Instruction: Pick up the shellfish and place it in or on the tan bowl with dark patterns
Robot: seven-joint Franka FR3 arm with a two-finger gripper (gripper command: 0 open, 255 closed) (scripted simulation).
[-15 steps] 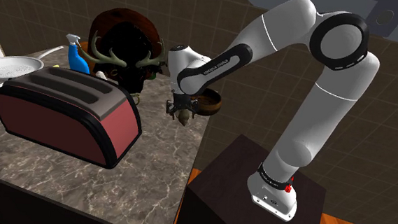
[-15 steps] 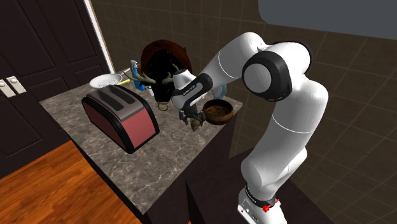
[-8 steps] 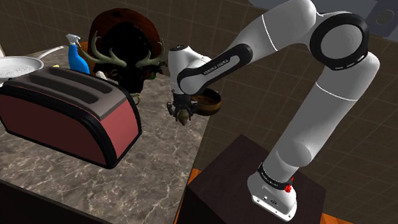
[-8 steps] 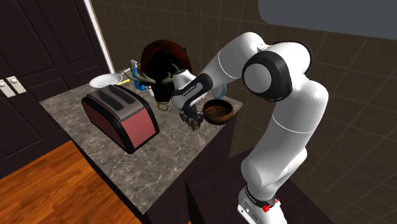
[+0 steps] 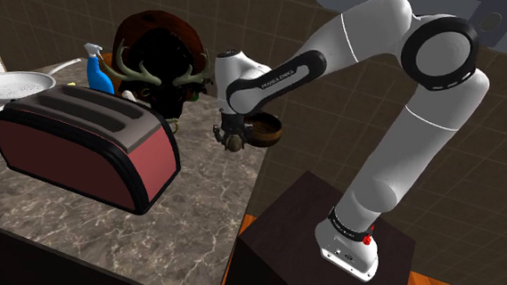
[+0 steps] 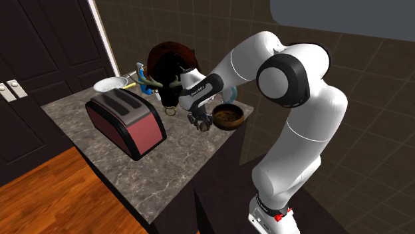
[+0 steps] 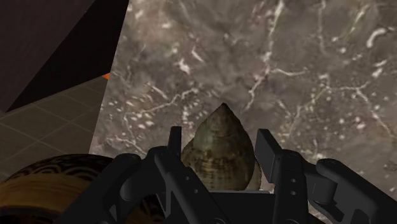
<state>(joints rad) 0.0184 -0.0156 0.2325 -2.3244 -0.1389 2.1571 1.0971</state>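
From the shoulder view's left, a dark red toaster point(image 5: 82, 146) lies on the marbled tabletop point(image 5: 194, 216). A blue spray bottle point(image 5: 96, 70) stands behind it, and a dark rounded piece with antlers point(image 5: 158, 65) sits farther back. Next comes the claw point(image 5: 233, 141), pointing down over the tabletop and narrowed onto the shellfish point(image 5: 234, 147).

The wrist view shows the grip plainly. The brownish spiral shell sits between the two black fingers point(image 7: 266, 151), one against each flank, with its pointed tip toward the stone. It looks to hang clear of the tabletop. Just right of the claw stands the tan bowl point(image 5: 265, 128) with dark patterns, near the tabletop's edge and apart from the shell.

The pick appears done, and the carry to the bowl is in hand. The next move calls for a short shift toward the shoulder view's right, high enough to clear the rim. The claw can open once the shell is over the bowl's hollow.

Small pale lettering runs along the forearm's black panel, reading roughly "FRANKA EMIKA". No label is legible on the bottle or toaster.
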